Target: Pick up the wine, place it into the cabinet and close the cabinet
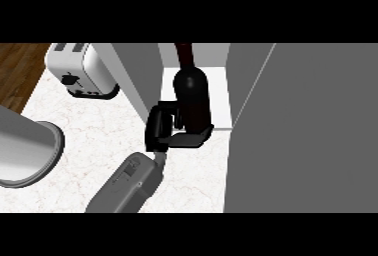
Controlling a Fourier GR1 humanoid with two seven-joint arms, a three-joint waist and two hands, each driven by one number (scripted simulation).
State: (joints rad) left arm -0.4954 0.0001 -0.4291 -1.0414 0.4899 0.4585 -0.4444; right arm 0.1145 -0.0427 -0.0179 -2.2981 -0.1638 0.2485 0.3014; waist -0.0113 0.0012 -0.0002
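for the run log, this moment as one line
left hand: shut on wine bottle | wine bottle: upright inside open cabinet | right hand: not in view

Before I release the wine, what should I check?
1. Left hand curled round the wine bottle: ok.
2. Bottle roughly upright, neck up: ok.
3. Bottle body over the white cabinet shelf, inside the opening: ok.
4. Bottle base seated on the shelf: cannot tell, the hand hides it.
5. Cabinet door open and apart from the bottle: ok; closing is not yet done.
6. Right hand placed to close the door: cannot tell, it is not in view.
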